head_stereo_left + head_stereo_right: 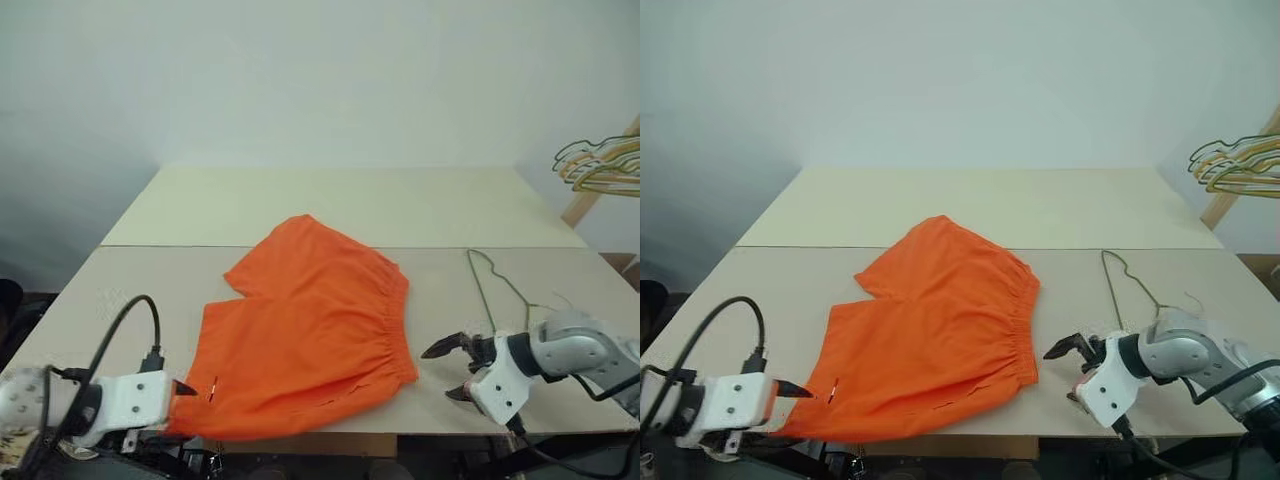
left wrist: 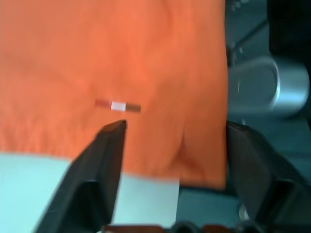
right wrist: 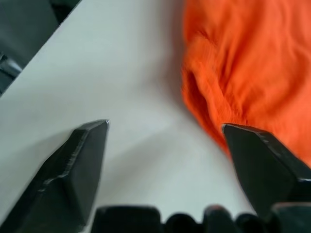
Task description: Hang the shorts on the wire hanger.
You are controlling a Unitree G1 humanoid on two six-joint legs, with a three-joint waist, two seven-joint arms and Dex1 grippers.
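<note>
The bright orange shorts (image 1: pixel 315 330) lie flat in the middle of the table, with the gathered waistband toward the right. To their right the thin wire hanger (image 1: pixel 476 288) lies flat on the table, its hook pointing to the right. My left gripper (image 1: pixel 185 390) is at the shorts' near left corner by the table's front edge. In the left wrist view it (image 2: pixel 175 131) is open, with fabric beyond its fingers and nothing pinched. My right gripper (image 1: pixel 452 370) is open over bare table just right of the waistband, near the hanger's lower end. It (image 3: pixel 165 128) holds nothing.
A bunch of yellowish and green hangers (image 1: pixel 603 165) hangs on a wooden stand at the far right, off the table. The pale table (image 1: pixel 330 205) has a seam running across behind the shorts. Its front edge lies close under both grippers.
</note>
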